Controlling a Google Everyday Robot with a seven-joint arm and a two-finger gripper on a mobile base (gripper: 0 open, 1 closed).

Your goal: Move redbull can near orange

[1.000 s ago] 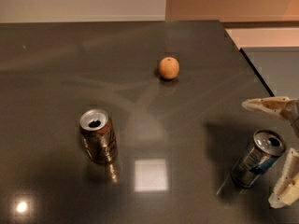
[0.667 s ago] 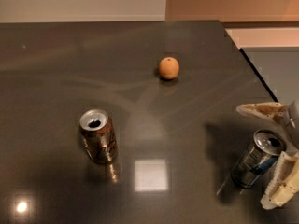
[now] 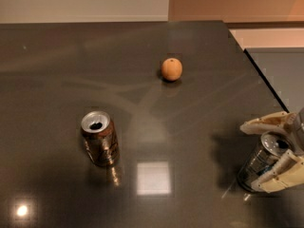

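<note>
redbull can (image 3: 255, 169) near table's (image 3: 199, 122) right edge, gripper (image 3: 251, 156) low around it

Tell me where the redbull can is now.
The redbull can sits at the lower right of the camera view, on the table's right side, with the gripper around it, far right of the brown can and below the orange.

Gripper (image 3: 252, 156) is hanging low at the right edge of the view, reaching in from the right, its two pale fingers (image 3: 266, 124) sitting spread apart, tips pointing left.
</note>
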